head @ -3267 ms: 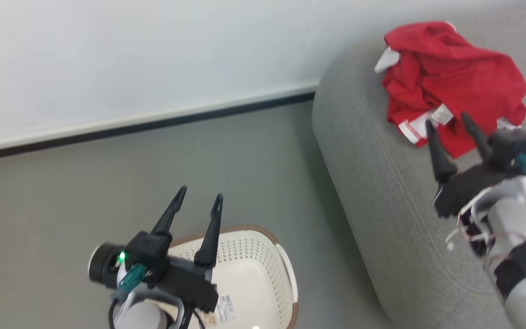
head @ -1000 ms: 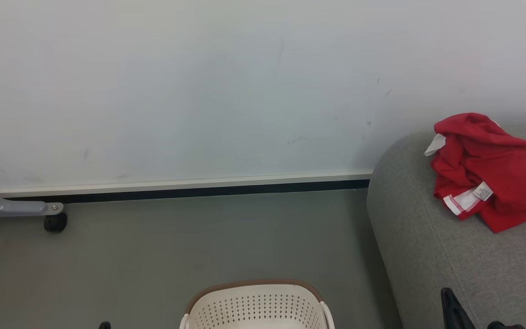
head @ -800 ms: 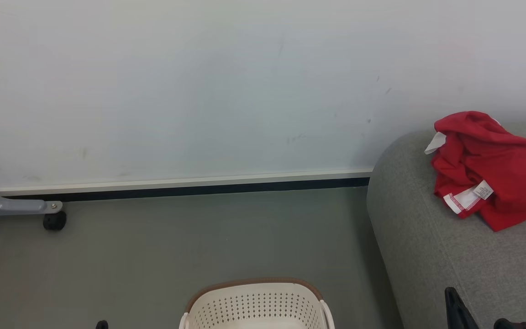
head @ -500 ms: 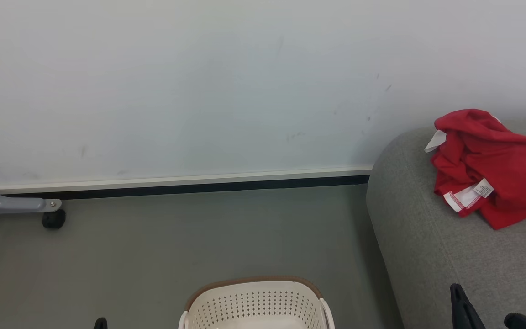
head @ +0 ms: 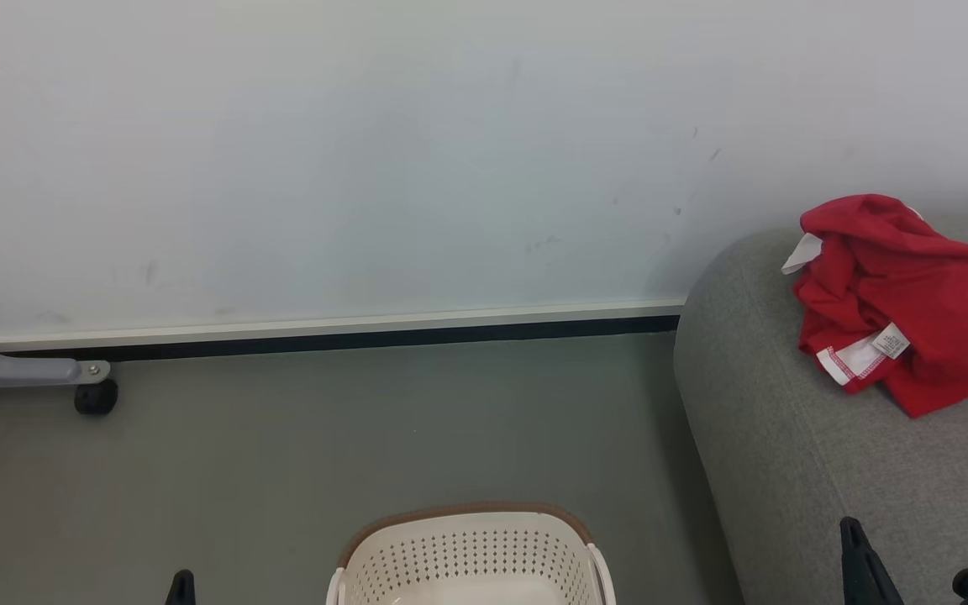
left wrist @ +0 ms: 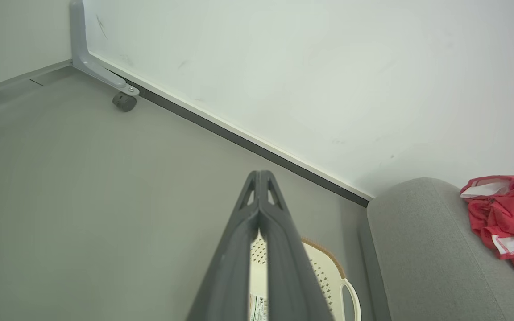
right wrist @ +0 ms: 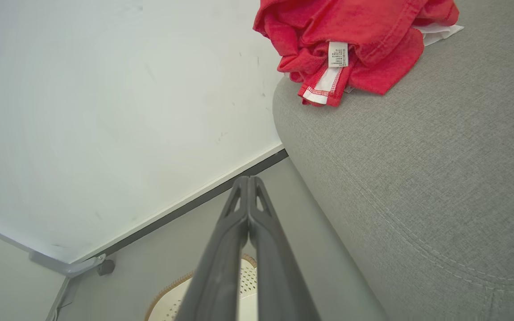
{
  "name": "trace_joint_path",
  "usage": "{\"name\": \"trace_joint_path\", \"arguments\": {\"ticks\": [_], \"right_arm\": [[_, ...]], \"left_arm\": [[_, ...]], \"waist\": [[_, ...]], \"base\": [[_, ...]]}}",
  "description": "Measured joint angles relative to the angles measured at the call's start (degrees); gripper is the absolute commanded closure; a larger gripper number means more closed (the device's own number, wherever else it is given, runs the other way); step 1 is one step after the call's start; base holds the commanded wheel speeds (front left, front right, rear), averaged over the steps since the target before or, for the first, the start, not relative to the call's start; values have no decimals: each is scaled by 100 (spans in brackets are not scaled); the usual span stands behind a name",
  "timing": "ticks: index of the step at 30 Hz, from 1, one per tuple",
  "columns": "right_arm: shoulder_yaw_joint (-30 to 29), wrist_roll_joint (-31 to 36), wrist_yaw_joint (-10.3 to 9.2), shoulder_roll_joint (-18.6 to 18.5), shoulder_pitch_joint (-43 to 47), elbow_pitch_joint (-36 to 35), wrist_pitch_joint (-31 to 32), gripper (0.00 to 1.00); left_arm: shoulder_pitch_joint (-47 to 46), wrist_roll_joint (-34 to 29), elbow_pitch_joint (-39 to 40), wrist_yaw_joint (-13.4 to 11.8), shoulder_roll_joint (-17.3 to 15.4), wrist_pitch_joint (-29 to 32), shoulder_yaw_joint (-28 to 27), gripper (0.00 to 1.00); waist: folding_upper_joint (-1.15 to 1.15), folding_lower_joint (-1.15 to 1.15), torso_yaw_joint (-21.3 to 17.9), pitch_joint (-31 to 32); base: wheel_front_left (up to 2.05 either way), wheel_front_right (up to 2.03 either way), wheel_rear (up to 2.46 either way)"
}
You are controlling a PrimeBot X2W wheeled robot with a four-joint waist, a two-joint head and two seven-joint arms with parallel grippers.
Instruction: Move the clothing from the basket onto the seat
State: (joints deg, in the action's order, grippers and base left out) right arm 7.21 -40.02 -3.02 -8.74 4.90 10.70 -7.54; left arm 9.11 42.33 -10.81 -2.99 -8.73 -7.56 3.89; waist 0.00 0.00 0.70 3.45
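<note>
Lying in a crumpled red heap, the clothing [head: 904, 302] is seen on top of the seat [head: 786, 470], nr the seat's round end, & it is not held by anything. A white band [right wrist: 324, 87] w/ red stitches & a small white label [right wrist: 338, 53] are shown at the heap's low edge, where it is laid on the seat's grey cloth. The basket [head: 484, 559] is set on the grey floor [head: 366, 437] beside the seat's round end, close to the seat but not touching it, w/ a strip of floor left between. The basket's brown rim [head: 467, 509] & little holes can be seen, & a sticker [left wrist: 257, 307] is stuck inside it. The L gripper [left wrist: 260, 178] is held up on the far side of the basket from the seat, & its two dark fingers [left wrist: 237, 249] are pressed flat together w/ nothing pinched. The R gripper [right wrist: 248, 183] is held over the seat's near part, well apart from the red heap, & its fingers [right wrist: 221, 258] are pressed together too, w/ nothing caught between them. A white wall [head: 366, 168] is seen behind the seat, w/ a black strip [head: 366, 340] run along the btm. A grey leg [head: 22, 370] w/ a small black wheel [head: 96, 397] is parked by that wall, far from the seat, past the basket.
</note>
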Motion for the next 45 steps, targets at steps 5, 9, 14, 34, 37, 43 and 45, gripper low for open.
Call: {"name": "trace_joint_path", "arguments": {"ticks": [5, 9, 14, 34, 37, 43, 45], "right_arm": [[-98, -334, 53, 38, -90, 41, 99, 100], [-177, -586, 104, 69, -113, 75, 162, 100], [-271, -910, 168, 120, -193, 115, 272, 100], [-657, -2250, 416, 272, -438, 276, 630, 100], [-715, -2452, 463, 303, -469, 296, 681, 100], [-809, -2777, 528, 336, -520, 347, 756, 100], [-844, -2916, 556, 348, -565, 357, 804, 100]], "left_arm": [[-91, 304, -33, 55, 40, 96, -57, 100], [-154, 520, -75, 108, 76, 178, -114, 100], [-224, 851, -111, 169, 114, 268, -170, 100], [-575, 2151, -259, 413, 267, 632, -399, 100], [-625, 2291, -292, 460, 292, 683, -437, 100], [-702, 2628, -322, 543, 337, 767, -500, 100], [-743, 2738, -342, 559, 352, 801, -520, 100]], "waist": [[0, 0, -4, -23], [0, 0, -8, -41], [0, 0, -12, -64], [0, 0, -31, -156], [0, 0, -33, -170], [0, 0, -38, -192], [0, 0, -40, -201]], "base": [[0, 0, 0], [0, 0, 0], [0, 0, 0], [0, 0, 0], [0, 0, 0], [0, 0, 0], [0, 0, 0]]}}
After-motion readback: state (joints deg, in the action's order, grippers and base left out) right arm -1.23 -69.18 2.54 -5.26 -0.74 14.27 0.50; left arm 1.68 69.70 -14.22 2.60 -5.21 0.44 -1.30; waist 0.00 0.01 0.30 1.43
